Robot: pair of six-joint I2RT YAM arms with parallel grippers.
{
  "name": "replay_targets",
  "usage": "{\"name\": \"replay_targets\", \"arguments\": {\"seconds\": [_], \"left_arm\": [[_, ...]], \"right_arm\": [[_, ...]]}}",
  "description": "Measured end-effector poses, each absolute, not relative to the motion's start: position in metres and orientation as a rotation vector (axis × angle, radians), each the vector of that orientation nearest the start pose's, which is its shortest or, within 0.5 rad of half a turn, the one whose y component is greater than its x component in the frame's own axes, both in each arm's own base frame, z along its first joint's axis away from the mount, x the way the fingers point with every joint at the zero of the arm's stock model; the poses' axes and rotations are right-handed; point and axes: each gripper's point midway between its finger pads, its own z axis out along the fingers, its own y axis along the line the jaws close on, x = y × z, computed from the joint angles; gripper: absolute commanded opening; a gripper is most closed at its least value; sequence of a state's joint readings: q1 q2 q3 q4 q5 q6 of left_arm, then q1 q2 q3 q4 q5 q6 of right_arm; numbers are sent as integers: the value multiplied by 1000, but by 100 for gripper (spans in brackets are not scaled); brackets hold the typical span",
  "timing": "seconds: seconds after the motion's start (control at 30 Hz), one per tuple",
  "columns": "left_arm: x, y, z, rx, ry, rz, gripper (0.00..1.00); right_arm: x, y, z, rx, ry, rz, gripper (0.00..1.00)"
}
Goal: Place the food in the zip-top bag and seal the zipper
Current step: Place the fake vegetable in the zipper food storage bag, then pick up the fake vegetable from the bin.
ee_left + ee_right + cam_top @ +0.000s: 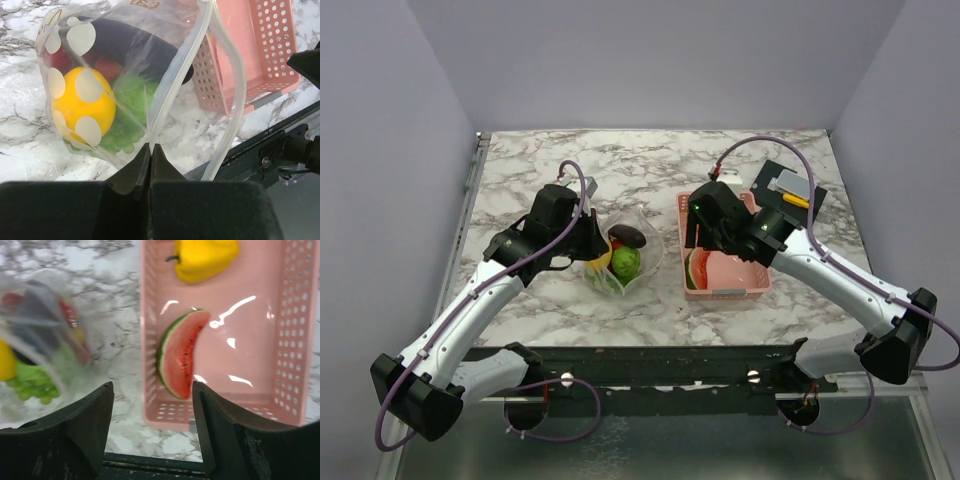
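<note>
The zip-top bag (628,262) lies mouth open on the marble, between the arms. Through it show a yellow fruit (80,102), green grapes (127,112), a dark purple eggplant (135,45) and red strawberries (107,67). My left gripper (149,146) is shut on the bag's edge by the zipper (227,90); from above it (592,248) sits at the bag's left side. My right gripper (151,386) hangs open and holds nothing, over the left wall of the pink basket (287,340). In the basket lie a watermelon slice (181,360) and a yellow pepper (205,257).
The pink basket (752,285) stands right of the bag (40,340). Behind it a black mat (772,178) carries a grey item (790,183) and a yellow item (796,201). A black rail (640,362) runs along the table's near edge. Grey walls close in three sides.
</note>
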State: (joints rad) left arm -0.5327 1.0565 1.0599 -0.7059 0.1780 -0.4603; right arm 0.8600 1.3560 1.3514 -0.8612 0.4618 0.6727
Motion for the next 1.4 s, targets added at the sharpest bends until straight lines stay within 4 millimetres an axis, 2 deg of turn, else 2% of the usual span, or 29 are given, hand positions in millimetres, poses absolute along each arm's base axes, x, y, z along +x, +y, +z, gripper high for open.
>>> {"name": "replay_targets", "arguments": {"seconds": [0.13, 0.27, 0.57, 0.77, 0.83, 1.0, 1.27, 1.4], "left_arm": [[232, -192, 218, 177, 2357, -695, 0], [233, -191, 218, 172, 2356, -686, 0], [234, -189, 218, 165, 2353, -671, 0], [234, -188, 217, 165, 2353, -670, 0], [234, -188, 217, 165, 2354, -670, 0], [234, -188, 217, 165, 2355, -668, 0], [234, -187, 216, 175, 2357, -659, 0], [234, -187, 214, 176, 2365, -655, 0]], "right_arm": [[273, 188, 195, 53, 2384, 101, 71], [284, 167, 177, 89, 2426, 36, 77], [334, 164, 142, 100, 2483, -14, 80], [378, 167, 134, 127, 2481, -12, 87], [390, 168, 131, 127, 2477, -17, 92], [419, 167, 121, 124, 2476, -40, 98], [435, 155, 86, 127, 2533, -48, 100], [441, 153, 77, 131, 2543, -25, 100]]}}
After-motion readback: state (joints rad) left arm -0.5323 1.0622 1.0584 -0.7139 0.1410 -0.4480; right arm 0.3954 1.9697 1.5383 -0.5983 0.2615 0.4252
